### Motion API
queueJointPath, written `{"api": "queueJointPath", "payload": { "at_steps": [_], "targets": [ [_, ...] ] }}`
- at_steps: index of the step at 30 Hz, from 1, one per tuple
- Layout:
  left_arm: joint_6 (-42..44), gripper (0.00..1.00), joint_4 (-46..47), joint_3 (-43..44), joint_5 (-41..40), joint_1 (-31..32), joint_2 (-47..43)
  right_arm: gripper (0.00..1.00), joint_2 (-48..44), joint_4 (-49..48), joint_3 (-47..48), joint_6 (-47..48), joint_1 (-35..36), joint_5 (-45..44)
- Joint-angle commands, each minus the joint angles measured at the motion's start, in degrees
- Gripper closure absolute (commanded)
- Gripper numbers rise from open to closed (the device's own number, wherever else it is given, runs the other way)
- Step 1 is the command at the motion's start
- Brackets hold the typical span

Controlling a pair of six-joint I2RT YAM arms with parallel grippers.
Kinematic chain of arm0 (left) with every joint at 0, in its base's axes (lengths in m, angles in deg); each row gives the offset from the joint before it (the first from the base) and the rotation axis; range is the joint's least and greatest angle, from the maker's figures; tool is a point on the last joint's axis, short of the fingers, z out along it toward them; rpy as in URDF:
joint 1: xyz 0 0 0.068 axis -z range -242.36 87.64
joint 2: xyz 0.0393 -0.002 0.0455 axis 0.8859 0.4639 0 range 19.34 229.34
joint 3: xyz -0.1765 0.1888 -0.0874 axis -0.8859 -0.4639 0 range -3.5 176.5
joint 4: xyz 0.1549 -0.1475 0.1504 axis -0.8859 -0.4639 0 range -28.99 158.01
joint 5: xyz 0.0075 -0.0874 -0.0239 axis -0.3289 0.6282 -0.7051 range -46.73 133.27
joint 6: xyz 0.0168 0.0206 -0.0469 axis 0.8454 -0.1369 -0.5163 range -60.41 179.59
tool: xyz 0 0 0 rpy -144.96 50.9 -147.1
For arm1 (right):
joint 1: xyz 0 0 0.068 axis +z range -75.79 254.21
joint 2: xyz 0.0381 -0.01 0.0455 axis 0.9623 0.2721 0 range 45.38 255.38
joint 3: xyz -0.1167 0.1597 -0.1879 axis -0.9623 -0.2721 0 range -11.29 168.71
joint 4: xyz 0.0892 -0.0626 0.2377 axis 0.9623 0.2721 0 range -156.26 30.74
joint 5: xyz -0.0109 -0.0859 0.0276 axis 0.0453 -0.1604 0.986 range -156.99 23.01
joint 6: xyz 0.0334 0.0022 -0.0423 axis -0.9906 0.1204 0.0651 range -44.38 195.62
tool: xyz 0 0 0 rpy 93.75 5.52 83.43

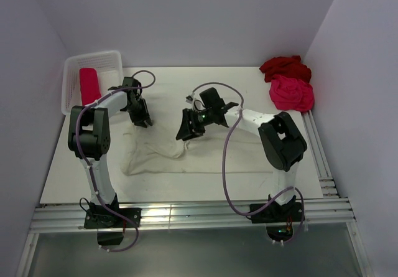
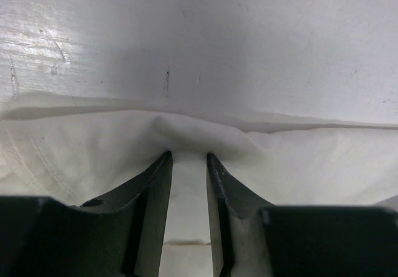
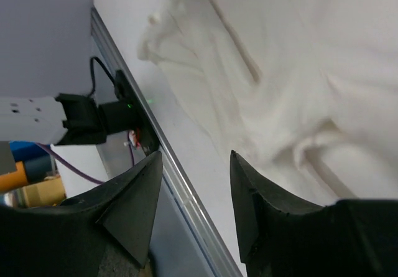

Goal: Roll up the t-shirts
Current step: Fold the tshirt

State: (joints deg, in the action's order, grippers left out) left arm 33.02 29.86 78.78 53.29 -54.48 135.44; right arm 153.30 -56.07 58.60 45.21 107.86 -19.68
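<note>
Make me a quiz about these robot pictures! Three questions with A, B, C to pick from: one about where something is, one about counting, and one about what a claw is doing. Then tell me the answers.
1. Where is the rolled pink-red t-shirt?
A. in the white basket
B. in the far right corner
C. at the near edge of the table

2. How many loose t-shirts lie in the far right corner?
A. one
B. two
C. four

3. How is the right gripper?
A. open, nothing in it
B. shut tight, empty
C. shut on cloth

Answers:
1 A: the roll lies inside the basket at the far left.
2 B: the dark red t-shirt and the hot pink t-shirt lie there.
3 A: its fingers stand apart with nothing between them.
</note>
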Motion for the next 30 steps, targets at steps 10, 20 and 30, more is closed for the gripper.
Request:
{"api": "queueJointPath", "payload": {
  "at_steps": [10,20,30],
  "targets": [
    [1.69,0.65,-0.43,0.07,0.79,1.09,4.05,0.44,6.51,6.67,20.89,9.40,12.22,-21.87],
    [1.08,0.65,-0.26,-0.01,3.77,0.91,4.05,0.44,11.17,7.21,23.89,17.05,20.93,-38.33],
    [1.52,0.65,0.18,-2.65,3.43,0.91,2.65,0.44,16.09,7.29,25.73,20.66,25.59,-49.94]
  ]
}}
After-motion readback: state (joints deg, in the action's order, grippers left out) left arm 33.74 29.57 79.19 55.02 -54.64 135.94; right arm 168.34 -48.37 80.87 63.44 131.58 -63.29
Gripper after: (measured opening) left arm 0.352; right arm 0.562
